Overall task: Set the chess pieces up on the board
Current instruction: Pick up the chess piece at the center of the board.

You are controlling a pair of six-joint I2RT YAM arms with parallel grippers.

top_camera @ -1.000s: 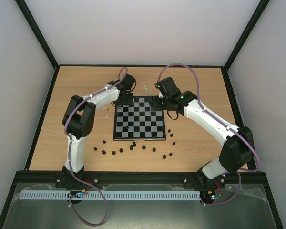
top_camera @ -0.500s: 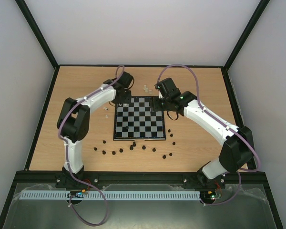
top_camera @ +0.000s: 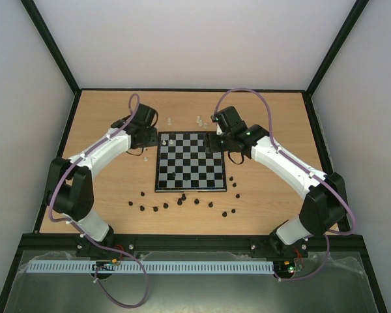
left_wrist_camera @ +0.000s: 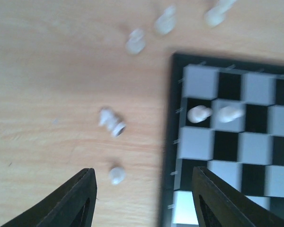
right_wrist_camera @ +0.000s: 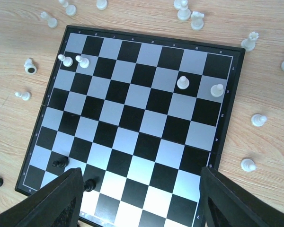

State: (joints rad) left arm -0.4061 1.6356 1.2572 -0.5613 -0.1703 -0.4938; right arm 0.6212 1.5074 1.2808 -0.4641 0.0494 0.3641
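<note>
The board [top_camera: 195,171] lies mid-table. My left gripper [top_camera: 149,137] is open and empty, over the table just left of the board's far left corner. In its wrist view [left_wrist_camera: 144,201] a small white piece [left_wrist_camera: 117,175] stands between the fingers and another [left_wrist_camera: 112,122] lies on its side. Two white pieces [left_wrist_camera: 199,114] stand in the board's second row from the far edge. My right gripper [top_camera: 216,141] is open and empty above the board's far right part [right_wrist_camera: 142,208]. Several white pieces [right_wrist_camera: 182,82] and two black pieces [right_wrist_camera: 60,162] stand on the board [right_wrist_camera: 146,123].
Several black pieces [top_camera: 156,209] are scattered on the wood along the board's near edge and near right corner. Loose white pieces [top_camera: 200,120] lie behind the board and to its left [top_camera: 145,156]. More white pieces [right_wrist_camera: 259,120] lie off the board's right side.
My left arm has swung left, from over the board's far left corner to the table beside it. Two white pieces show on that corner. The right arm has not moved.
</note>
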